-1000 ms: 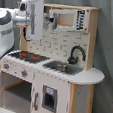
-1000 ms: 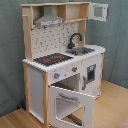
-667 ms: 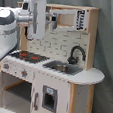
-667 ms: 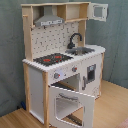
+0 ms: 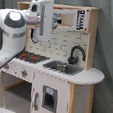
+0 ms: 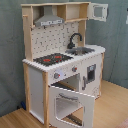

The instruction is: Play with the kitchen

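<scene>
- Oven door (image 6: 72, 102) hangs open at the front of the kitchen (image 6: 60, 62), which stands on the floor.
- Hob (image 5: 33, 56), then sink (image 5: 61, 67) and tap (image 5: 76, 53).
- The arm's hand (image 5: 33, 38) is up high by the upper shelf; whether apart or together, cannot tell. It should descend slowly, clear of the hood (image 6: 49, 21).

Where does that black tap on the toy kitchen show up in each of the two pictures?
First exterior view: the black tap stands right of centre, behind the sink, in front of the white brick-pattern back.
Second exterior view: the tap is above centre, right of the hob, against the pegboard.
Shared landmark: the black-red hob beside the sink in both exterior views.
</scene>
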{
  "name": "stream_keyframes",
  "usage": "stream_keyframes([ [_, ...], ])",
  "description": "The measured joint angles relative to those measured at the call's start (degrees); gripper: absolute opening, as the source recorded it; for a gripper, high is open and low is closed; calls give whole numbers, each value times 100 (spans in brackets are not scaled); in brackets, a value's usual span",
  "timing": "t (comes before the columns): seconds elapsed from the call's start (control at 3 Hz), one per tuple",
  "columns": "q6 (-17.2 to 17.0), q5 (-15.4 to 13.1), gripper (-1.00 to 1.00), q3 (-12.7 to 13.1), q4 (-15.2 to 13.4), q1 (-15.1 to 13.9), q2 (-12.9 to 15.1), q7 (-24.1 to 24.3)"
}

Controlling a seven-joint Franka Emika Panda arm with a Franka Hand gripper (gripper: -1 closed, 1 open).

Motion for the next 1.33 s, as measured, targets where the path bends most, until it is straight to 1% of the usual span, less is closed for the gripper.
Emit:
stream_keyframes([
  [0.33,490,-33,-100,-341,-208,0,1,-117],
  [0.67,954,-33,-100,-650,-266,0,45,-423],
  [1.0,1389,-33,-100,-754,-280,0,412,-505],
  [1.33,1753,-34,-100,-790,-189,-2,877,-509],
])
